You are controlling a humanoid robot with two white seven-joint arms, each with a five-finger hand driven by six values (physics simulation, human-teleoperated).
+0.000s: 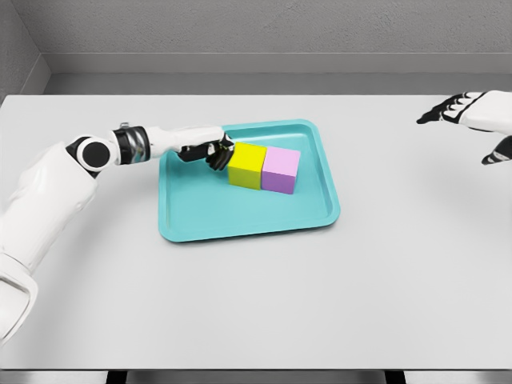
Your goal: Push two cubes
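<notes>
Near edge of the plain white desk [256, 312]: bare surface from there up to the shallow teal plastic tray [240, 226], which sits a little left of desk centre, slightly rotated.

My left arm comes in from the lower left and reaches across the tray's left rim. My left hand [210, 152] is inside the tray near its far-left corner, fingers [219, 158] curled together, gripping nothing, knuckles pressed against the left face of the glossy yellow cube [247, 166].

Yellow cube sits on the tray floor in the far half. The matte lilac cube [281, 170] is directly on its right, faces touching, so the two form one row in line with my hand.

In the way: only the tray's raised rim. Lilac cube stands clear of the right rim, with open tray floor between them. Near half of the tray floor is open too. Far rim is close behind both cubes.

My right hand [472, 116] hovers above the desk's far-right corner, well apart from the tray, fingers spread and relaxed, holding nothing. Desk between it and the tray is open.
</notes>
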